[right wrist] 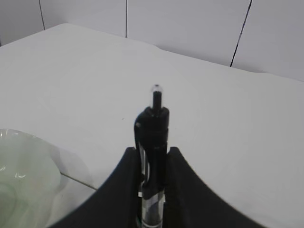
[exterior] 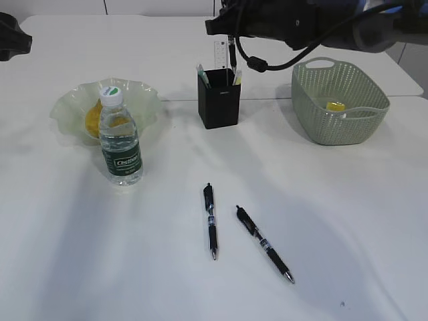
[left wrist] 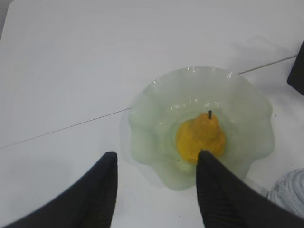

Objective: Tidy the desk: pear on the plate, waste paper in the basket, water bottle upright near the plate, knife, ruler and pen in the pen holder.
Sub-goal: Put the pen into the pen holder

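Nearest the camera, in front of the pen holder [exterior: 217,97], 2 black pens lie flat on the desk [exterior: 348,221]: the left pen [exterior: 210,220] and the right pen [exterior: 264,243], close together but apart. Left of the pen holder and nearer than it, the water bottle [exterior: 120,142] stands upright with its white cap on, just in front of the plate [exterior: 140,97]. The pear [left wrist: 201,137] sits in the plate's middle, stem up.

The pen holder stands upright, with the clear ruler [exterior: 218,55] and a few other items standing in it. Right of it sits the basket [exterior: 339,100], with a yellow scrap of waste paper [exterior: 335,106] inside.

Above the pen holder, the right gripper [right wrist: 153,156] is clamped on a third black pen [right wrist: 152,142], held upright over the holder's opening. Whether its tip has entered the holder cannot be told.

Far left of the pen holder, the left gripper [left wrist: 154,164] hangs released in the air left of the plate, grasping nothing.
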Available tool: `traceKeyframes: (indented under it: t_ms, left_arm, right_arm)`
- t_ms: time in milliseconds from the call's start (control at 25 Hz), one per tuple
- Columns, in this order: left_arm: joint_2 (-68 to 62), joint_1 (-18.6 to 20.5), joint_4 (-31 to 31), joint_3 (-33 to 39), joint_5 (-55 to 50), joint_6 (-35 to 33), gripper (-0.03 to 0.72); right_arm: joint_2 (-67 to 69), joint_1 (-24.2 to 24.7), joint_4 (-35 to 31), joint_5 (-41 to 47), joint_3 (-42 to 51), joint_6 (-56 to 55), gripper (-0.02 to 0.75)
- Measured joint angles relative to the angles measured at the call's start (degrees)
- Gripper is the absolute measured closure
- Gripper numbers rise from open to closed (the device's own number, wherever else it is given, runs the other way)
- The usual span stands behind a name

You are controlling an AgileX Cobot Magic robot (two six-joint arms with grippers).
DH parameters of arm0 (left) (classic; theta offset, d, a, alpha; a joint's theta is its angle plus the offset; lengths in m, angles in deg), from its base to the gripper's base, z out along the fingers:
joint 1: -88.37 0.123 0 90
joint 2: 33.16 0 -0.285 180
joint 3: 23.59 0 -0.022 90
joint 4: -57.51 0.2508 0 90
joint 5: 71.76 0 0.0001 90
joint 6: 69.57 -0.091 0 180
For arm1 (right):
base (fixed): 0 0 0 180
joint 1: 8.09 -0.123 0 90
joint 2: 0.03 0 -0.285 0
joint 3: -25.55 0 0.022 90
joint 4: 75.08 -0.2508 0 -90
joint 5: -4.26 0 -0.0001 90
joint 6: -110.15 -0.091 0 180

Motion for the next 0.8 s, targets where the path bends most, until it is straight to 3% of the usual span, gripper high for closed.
traceKeyframes:
  t_ms: [800]
  left_arm:
    - [0.0,0.0,0.0,0.0,0.1,0.0,0.312]
  right_arm:
    - [6.5,0.0,3.1,-19.4,0.0,0.0,0.637]
